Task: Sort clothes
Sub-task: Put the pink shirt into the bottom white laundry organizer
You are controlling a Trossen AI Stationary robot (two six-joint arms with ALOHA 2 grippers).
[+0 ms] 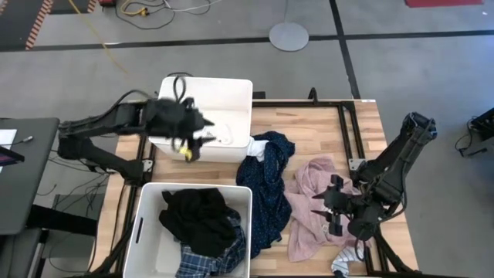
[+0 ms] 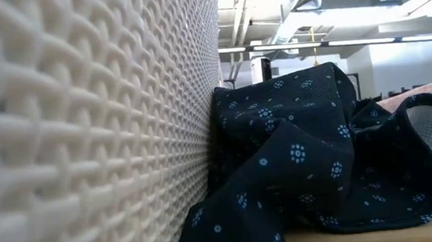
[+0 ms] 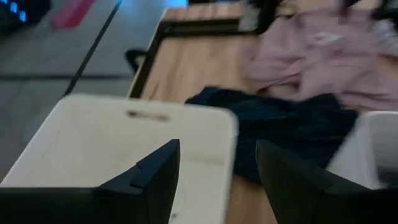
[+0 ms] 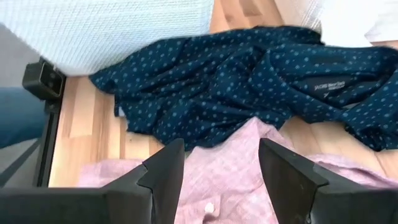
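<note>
A navy dotted piece (image 1: pixel 266 185) lies crumpled on the wooden table to the right of the two bins, and its near fold rests against the near bin's wall (image 2: pixel 82 134). To its right a pale pink shirt (image 1: pixel 312 208) lies spread out. My right gripper (image 4: pixel 221 155) hovers open just above the pink shirt (image 4: pixel 230 180), pointing at the navy piece (image 4: pixel 249 87). My left gripper (image 3: pixel 217 155) is open and holds nothing, high over the far white bin (image 1: pixel 208 116). A black piece (image 1: pixel 197 216) and a plaid shirt (image 1: pixel 208 259) lie in the near bin (image 1: pixel 147 232).
A small white and striped sock (image 1: pixel 343 264) lies at the table's near right corner. A black frame rail (image 1: pixel 343 131) crosses the bare wood at the far right. Bare tabletop (image 1: pixel 309 131) shows beyond the pink shirt.
</note>
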